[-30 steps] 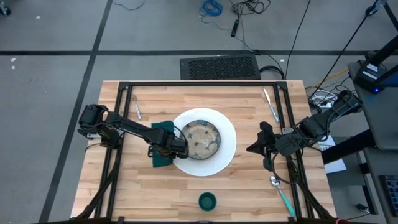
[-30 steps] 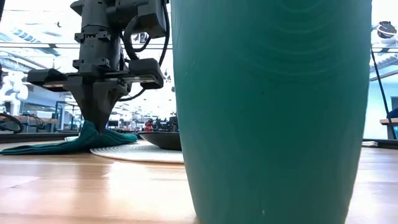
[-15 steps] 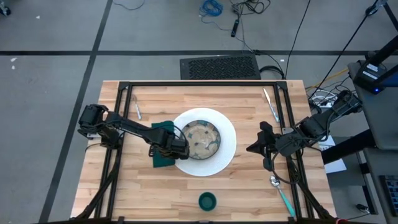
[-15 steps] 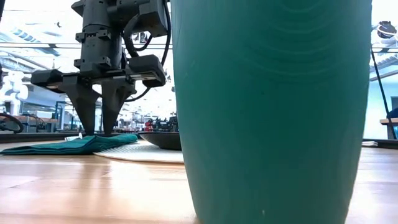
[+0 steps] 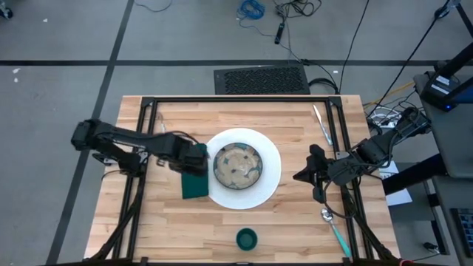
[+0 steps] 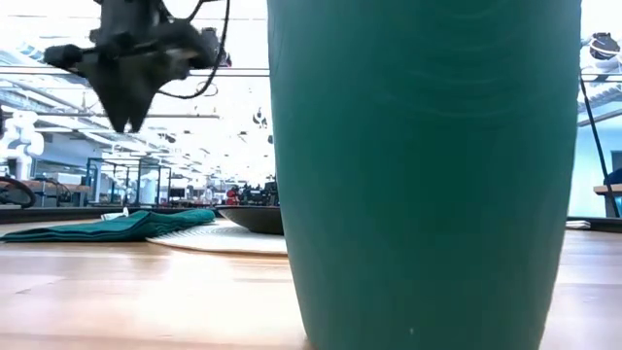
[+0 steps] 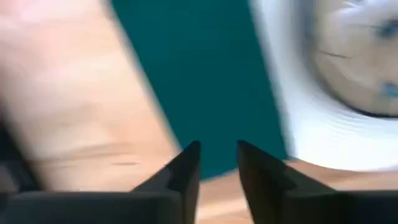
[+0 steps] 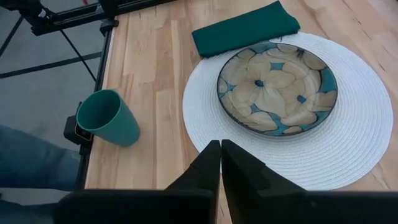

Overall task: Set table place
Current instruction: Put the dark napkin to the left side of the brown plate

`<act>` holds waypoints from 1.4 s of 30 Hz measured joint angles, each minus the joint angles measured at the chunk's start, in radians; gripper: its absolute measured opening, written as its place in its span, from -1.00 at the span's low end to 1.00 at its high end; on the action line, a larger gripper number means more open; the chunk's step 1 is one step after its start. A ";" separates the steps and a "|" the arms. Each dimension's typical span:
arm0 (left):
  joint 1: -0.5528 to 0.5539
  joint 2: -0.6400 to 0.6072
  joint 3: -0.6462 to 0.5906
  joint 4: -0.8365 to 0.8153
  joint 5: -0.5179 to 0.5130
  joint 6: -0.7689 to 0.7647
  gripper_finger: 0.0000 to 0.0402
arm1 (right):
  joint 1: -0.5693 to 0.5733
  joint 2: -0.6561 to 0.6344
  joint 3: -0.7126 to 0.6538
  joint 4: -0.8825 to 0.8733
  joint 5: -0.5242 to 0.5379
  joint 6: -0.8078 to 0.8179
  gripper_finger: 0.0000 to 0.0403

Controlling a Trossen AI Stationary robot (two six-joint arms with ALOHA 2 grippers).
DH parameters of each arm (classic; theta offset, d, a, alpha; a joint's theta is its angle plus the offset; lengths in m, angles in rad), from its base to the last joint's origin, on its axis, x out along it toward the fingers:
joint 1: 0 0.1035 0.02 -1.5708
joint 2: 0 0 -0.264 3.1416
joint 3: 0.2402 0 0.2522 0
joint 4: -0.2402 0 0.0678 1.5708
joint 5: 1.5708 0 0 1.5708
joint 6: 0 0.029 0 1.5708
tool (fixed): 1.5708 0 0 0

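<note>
Hovering clear above the dark green folded cloth napkin (image 5: 195, 182), the left gripper (image 5: 198, 157) shows its jaws narrowly parted and empty; a second ago they pinched that napkin. It now lies flat against the left rim of the round white woven mat (image 5: 270, 171), which carries the floral bowl (image 5: 237, 164) mid-tabletop. Near the right edge, the right gripper (image 5: 313, 175) waits, jaws closed. No writing is readable.

Left gripper (image 5: 198, 157) raised, slightly parted; right gripper (image 5: 301, 176) closed.
</note>
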 joint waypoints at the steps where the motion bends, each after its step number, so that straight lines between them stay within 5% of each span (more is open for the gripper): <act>1: 0.019 -0.019 -0.024 -0.008 -0.001 0.021 -0.73 | 0.000 0.000 0.000 0.000 0.000 -0.007 -1.00; 4: 0.078 -0.065 -0.113 0.014 -0.004 0.038 -0.95 | -0.002 0.000 0.000 0.009 0.007 -0.028 -1.00; 14: 0.211 -0.034 -0.331 0.217 -0.035 0.062 -1.00 | -0.002 0.000 0.000 0.023 0.023 -0.028 -1.00; 33: 0.281 0.103 -0.379 0.386 -0.028 0.207 -1.00 | -0.002 0.000 0.000 0.052 0.021 -0.003 -1.00; 42: 0.280 0.097 -0.374 0.274 -0.017 0.215 -1.00 | -0.002 0.000 0.000 0.052 0.021 0.005 -1.00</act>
